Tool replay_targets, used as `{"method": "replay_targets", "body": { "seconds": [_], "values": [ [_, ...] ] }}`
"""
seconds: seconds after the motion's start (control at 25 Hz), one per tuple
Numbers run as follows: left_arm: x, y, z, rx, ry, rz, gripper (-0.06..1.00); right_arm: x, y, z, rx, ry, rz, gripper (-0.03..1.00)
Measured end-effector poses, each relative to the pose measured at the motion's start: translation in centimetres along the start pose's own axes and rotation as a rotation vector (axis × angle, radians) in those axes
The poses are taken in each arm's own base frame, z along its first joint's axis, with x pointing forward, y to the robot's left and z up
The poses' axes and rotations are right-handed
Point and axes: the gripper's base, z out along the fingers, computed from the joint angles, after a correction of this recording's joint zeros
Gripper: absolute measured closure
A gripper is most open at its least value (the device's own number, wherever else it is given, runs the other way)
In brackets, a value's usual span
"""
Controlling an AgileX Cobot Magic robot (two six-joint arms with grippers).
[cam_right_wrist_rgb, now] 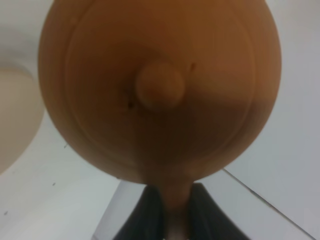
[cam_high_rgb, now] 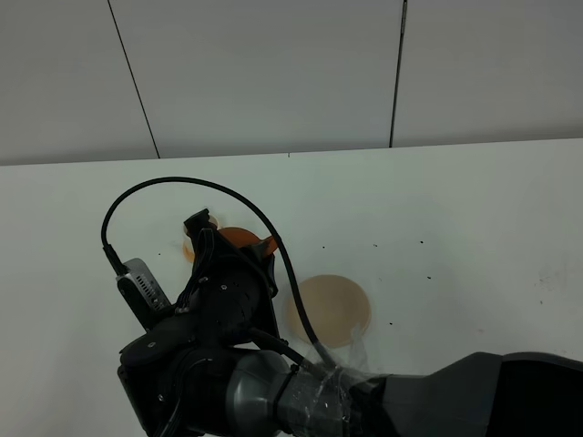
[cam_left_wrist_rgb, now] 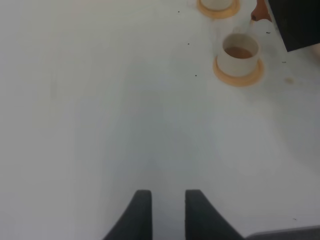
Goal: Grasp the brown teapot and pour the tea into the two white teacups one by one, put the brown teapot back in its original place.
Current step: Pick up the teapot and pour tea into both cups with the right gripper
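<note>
- Brown teapot [cam_right_wrist_rgb: 160, 90] fills the right wrist view, lid and knob facing the camera; its handle runs down between the two dark fingers [cam_right_wrist_rgb: 150, 215] of the right gripper [cam_right_wrist_rgb: 172, 212], which is clamped on that handle.
- From the high camera the teapot is mostly hidden behind the right arm [cam_high_rgb: 219, 319]; only an orange-brown sliver [cam_high_rgb: 244, 238] shows above the wrist, left of the beige disc [cam_high_rgb: 332, 308].
- That disc lies bare on the white table [cam_high_rgb: 474, 228], nothing standing on it.
- Left gripper [cam_left_wrist_rgb: 167, 212] hangs well above bare table, its two dark fingers [cam_left_wrist_rgb: 140, 215] standing slightly apart with nothing between them.
- In the left wrist view one white teacup [cam_left_wrist_rgb: 240, 54] sits on an orange coaster [cam_left_wrist_rgb: 239, 76] and holds brown liquid.
- A second cup [cam_left_wrist_rgb: 218, 4] on its own coaster is cut off by the frame edge; I cannot tell what is in it.
- The teapot's spout tip [cam_left_wrist_rgb: 260, 12] shows just beside the cups, lying to the right of them.
- Table left of the cups and right of the disc is open.
</note>
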Motion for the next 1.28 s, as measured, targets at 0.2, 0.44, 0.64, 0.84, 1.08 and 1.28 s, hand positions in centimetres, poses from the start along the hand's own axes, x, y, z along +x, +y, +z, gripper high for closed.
{"method": "replay_targets", "body": {
  "seconds": [0.2, 0.44, 0.64, 0.84, 1.08, 1.28],
  "values": [
    [0.0, 0.0, 0.0, 0.0, 0.0, 0.0, 0.71, 0.0, 0.0, 0.0, 0.0, 0.0, -0.024, 0.87],
    [0.0, 0.0, 0.0, 0.0, 0.0, 0.0, 0.71, -0.02, 0.01, -0.04, 0.0, -0.001, -0.051, 0.87],
    [0.0, 0.0, 0.0, 0.0, 0.0, 0.0, 0.71, -0.02, 0.01, -0.04, 0.0, -0.001, -0.093, 0.87],
    [0.0, 0.0, 0.0, 0.0, 0.0, 0.0, 0.71, -0.02, 0.01, -0.04, 0.0, -0.001, -0.115, 0.87],
    [0.0, 0.0, 0.0, 0.0, 0.0, 0.0, 0.71, -0.01, -0.05, -0.04, 0.006, 0.001, -0.136, 0.87],
    [0.0, 0.0, 0.0, 0.0, 0.0, 0.0, 0.71, -0.02, -0.08, -0.07, 0.011, 0.003, -0.138, 0.87]
  ]
}}
